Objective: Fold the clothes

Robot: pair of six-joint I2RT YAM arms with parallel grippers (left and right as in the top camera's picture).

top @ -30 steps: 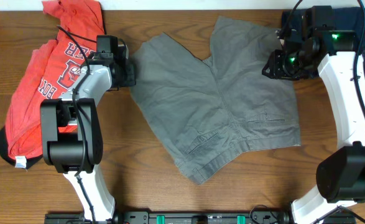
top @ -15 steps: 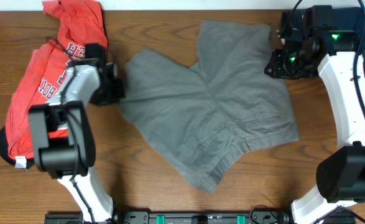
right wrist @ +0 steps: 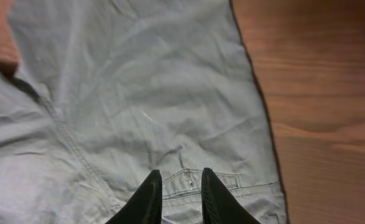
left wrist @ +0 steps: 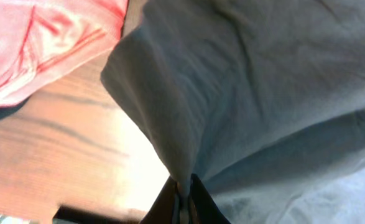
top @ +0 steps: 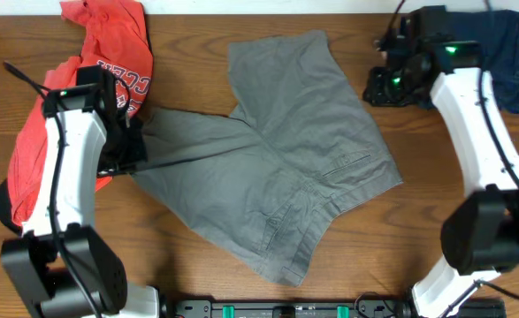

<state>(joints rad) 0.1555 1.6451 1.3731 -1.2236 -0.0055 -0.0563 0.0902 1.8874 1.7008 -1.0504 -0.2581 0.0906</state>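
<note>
Overhead, the grey-olive shorts [top: 277, 168] lie spread, unfolded, mid-surface [top: 418, 230], with the red T-shirt [top: 109, 26] at 9 o'clock and the navy garment [top: 507, 53] at 2 o'clock likewise unfolded; left wrist: the left claw [left wrist: 183, 186] pinches the shorts' edge; right wrist: the right claw [right wrist: 179, 186] hovers slightly parted and empty over the back pocket [right wrist: 201, 180].

The T-shirt [top: 109, 25] lies partly under the left arm [top: 66, 170].

Overhead: bright, even light, sharp but for the motion-blurred right arm, shadows faint and soft. Left wrist: soft focus overall; glare bleaches the worktop [left wrist: 135, 158] at 7 o'clock; T-shirt [left wrist: 39, 43] washed pale at 10 o'clock. Right wrist: dimmer; creases of the shorts [right wrist: 145, 93] crisp; wood darkens towards 1 o'clock.
</note>
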